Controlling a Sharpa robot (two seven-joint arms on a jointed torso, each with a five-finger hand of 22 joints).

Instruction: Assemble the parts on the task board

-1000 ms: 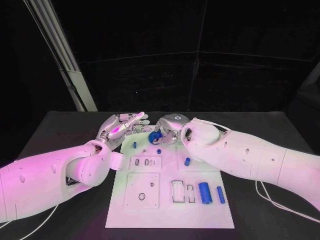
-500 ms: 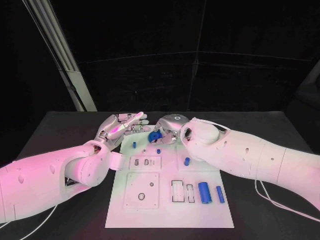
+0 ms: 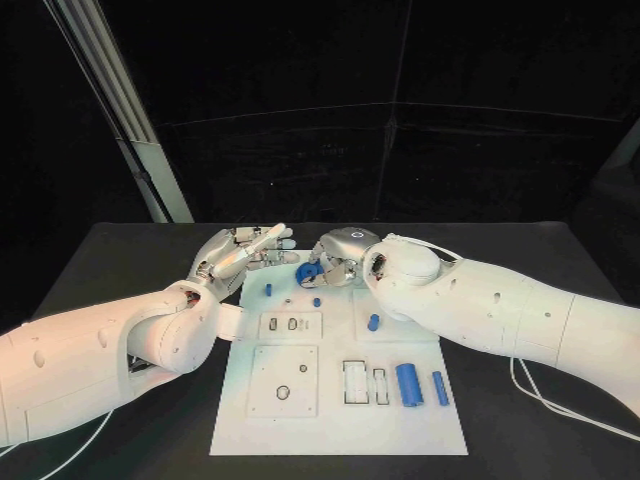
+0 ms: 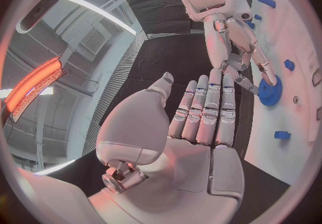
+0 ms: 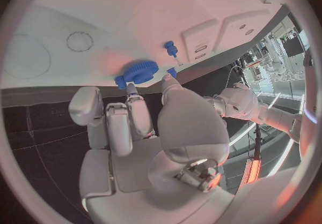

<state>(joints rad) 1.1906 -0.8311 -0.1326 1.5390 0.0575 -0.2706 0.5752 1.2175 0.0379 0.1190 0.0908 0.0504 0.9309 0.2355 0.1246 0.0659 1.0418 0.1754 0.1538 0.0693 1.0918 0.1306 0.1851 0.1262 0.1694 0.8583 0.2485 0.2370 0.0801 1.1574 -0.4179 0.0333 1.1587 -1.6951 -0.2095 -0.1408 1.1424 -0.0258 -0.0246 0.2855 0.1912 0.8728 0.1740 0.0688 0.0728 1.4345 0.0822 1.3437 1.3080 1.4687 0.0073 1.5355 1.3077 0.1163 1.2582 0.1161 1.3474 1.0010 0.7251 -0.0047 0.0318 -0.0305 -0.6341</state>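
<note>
The white task board (image 3: 407, 425) lies in the middle of the table. At its far edge my right hand (image 3: 338, 262) pinches a blue gear (image 3: 309, 272) between its thumb and fingertips (image 5: 133, 94). The gear (image 5: 137, 73) sits at the board's rim, also seen as a blue gear (image 4: 270, 91) under the right hand (image 4: 238, 47). My left hand (image 3: 241, 250) hovers just left of it, open, its fingers (image 4: 208, 106) straight and together, holding nothing. Small blue pegs (image 3: 268, 290) (image 3: 319, 300) (image 3: 374, 322) lie on the board.
Near the board's right front lie a thick blue cylinder (image 3: 408, 385) and a thinner one (image 3: 440, 388), beside white slotted inserts (image 3: 356, 382). Another slotted plate (image 3: 289, 323) and a square plate with holes (image 3: 284, 385) sit on the left half. Black table (image 3: 118, 260) surrounds the board.
</note>
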